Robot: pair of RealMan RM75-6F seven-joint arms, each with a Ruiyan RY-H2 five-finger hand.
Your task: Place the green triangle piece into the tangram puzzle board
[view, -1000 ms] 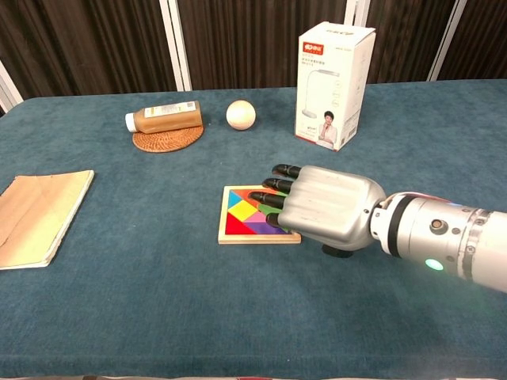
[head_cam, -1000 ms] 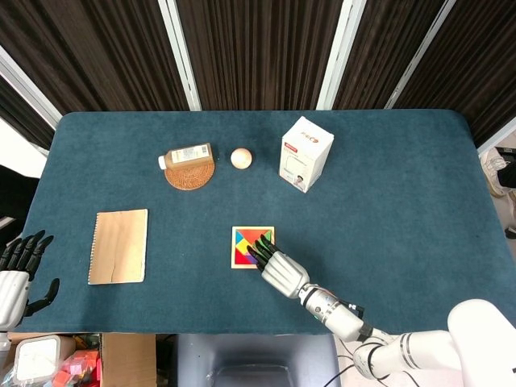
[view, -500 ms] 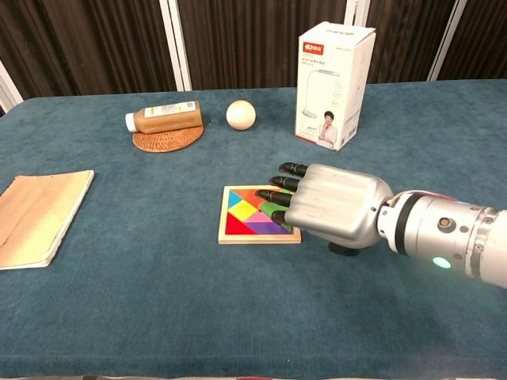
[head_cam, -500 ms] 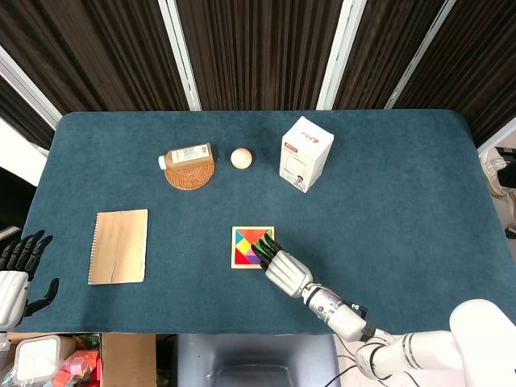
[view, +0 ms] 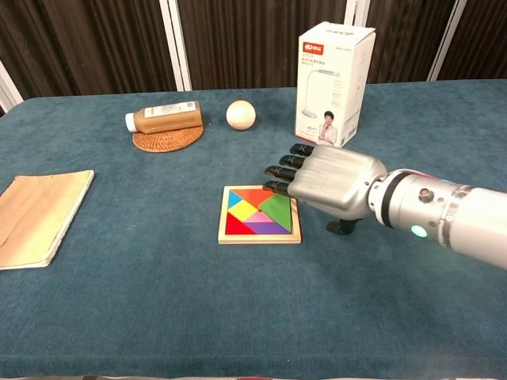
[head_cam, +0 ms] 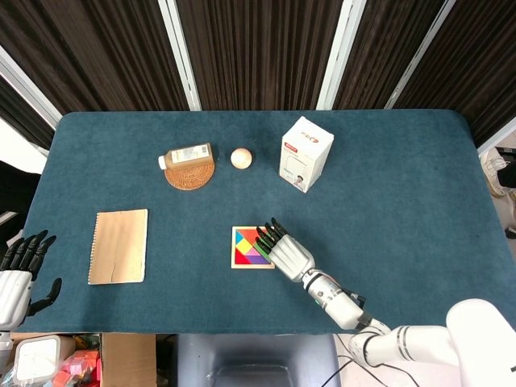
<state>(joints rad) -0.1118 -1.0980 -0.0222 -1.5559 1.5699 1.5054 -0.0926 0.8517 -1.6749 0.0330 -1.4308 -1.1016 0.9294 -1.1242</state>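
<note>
The tangram board [view: 259, 239] lies at the table's middle, its wooden frame filled with coloured pieces. The green triangle [view: 277, 210] lies flat inside the frame on the right side, level with the other pieces. My right hand [view: 329, 183] hovers over the board's far right corner with its fingers [view: 282, 170] stretched out and nothing in them. In the head view the right hand [head_cam: 287, 251] covers the right edge of the board [head_cam: 234, 247]. My left hand [head_cam: 21, 273] hangs open over the table's near left corner, fingers spread.
A brown bottle [view: 162, 117] lies on a woven coaster [view: 165, 140] at the back left. A wooden ball [view: 241, 114] and a tall white box [view: 332, 74] stand behind the board. A tan notebook [view: 38, 215] lies at the left.
My right hand has lifted off the board and drawn back to the right and away, uncovering the green triangle lying in the frame. The left hand stays put.
</note>
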